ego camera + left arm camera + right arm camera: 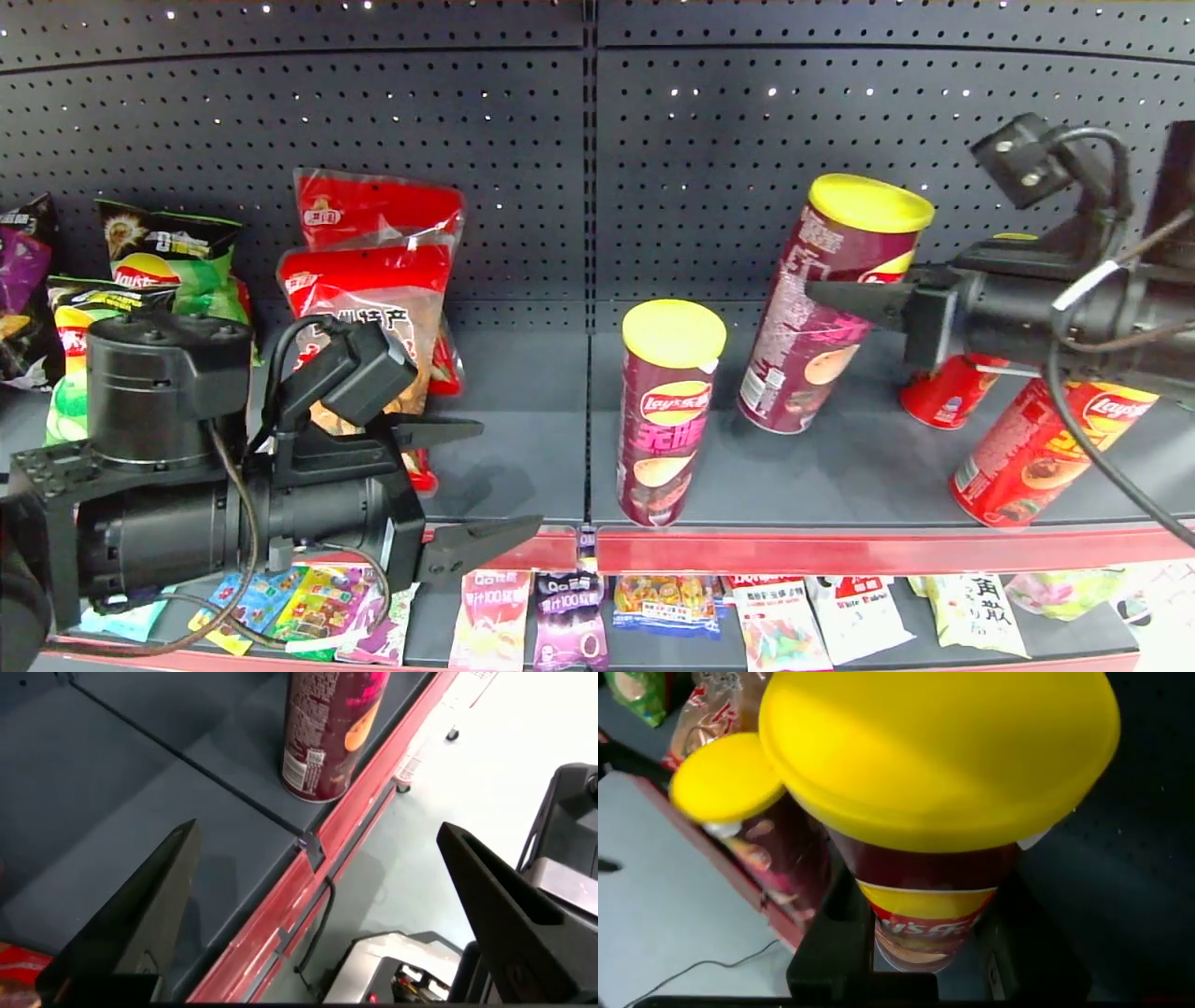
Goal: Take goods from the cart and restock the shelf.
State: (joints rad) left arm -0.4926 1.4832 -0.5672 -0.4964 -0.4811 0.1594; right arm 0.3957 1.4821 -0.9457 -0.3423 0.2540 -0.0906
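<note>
My right end effector (845,303) is clamped across the upper body of a purple crisp canister (822,364), its fingers (831,943) pressing on either side just below the yellow lid (934,756). The canister is tilted, lid leaning toward my right and the pegboard back panel (709,187), base low over the shelf (523,439); I cannot tell whether the base touches. I judge it light, a stiff tube that would dent under a hard squeeze, with a glossy wrap that could slip. Tall and narrow, it should tip easily, so the mid-to-upper wall is the place to hold it, never the plastic lid, which could pop off. It is dark purple with a pale crisp pictured on the side. Just beside it, nearer the red front rail (840,551), a matching upright canister (667,411) stands, and two red canisters (1036,457) lean beneath my right arm. My left end effector (509,478) hangs spread wide and empty over the shelf's front edge, with red snack bags (373,280) and green crisp bags (168,261) behind it.
</note>
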